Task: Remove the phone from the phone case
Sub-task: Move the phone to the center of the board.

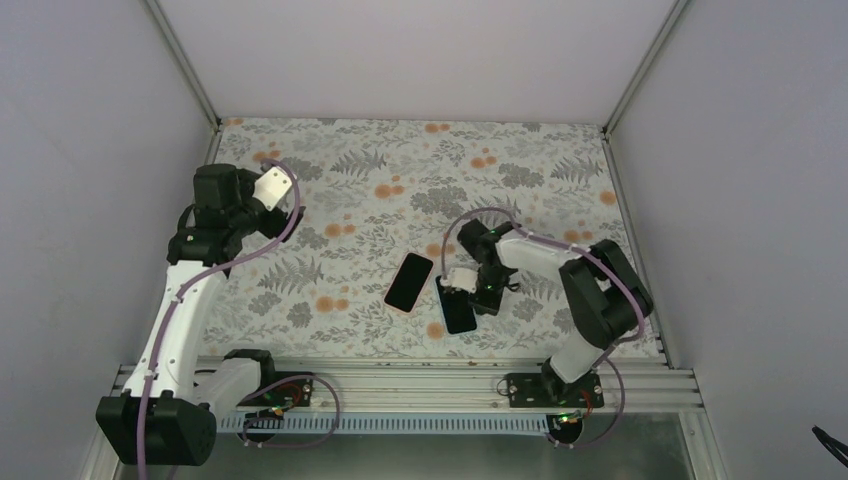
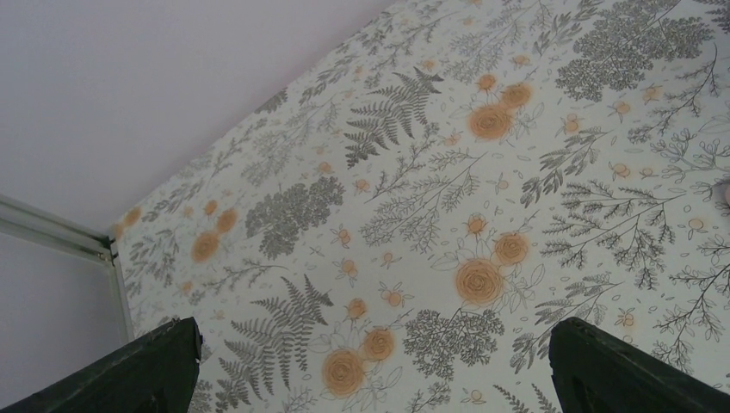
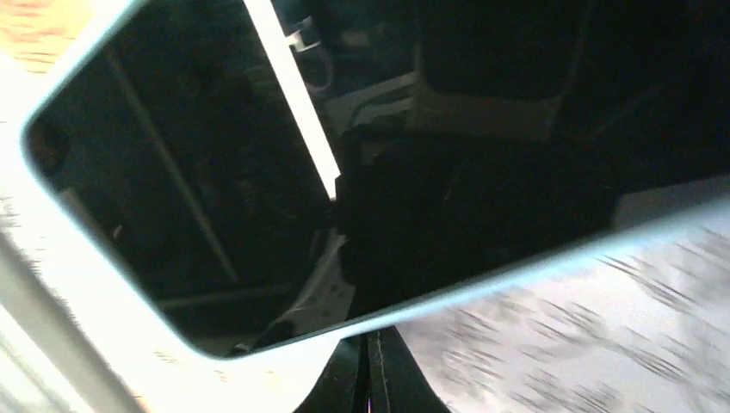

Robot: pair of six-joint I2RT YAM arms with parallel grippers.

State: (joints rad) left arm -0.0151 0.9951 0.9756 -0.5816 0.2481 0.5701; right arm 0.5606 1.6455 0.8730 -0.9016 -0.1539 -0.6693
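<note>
A dark flat slab (image 1: 458,306) lies on the floral table, near the front centre. In the right wrist view it fills the frame as a glossy black screen with a pale rim (image 3: 258,172); this looks like the phone. A second black slab (image 1: 409,282) lies tilted just left of it. I cannot tell which of the two is the case. My right gripper (image 1: 479,296) is low at the first slab's right edge. Its fingers (image 3: 372,361) are pressed together and their tips meet that rim. My left gripper (image 2: 376,337) is open, empty and raised at the far left (image 1: 282,214).
The floral mat (image 1: 380,190) covers the table between white walls. An aluminium rail (image 1: 400,385) runs along the near edge by the arm bases. A metal frame post (image 2: 52,228) stands at the back left corner.
</note>
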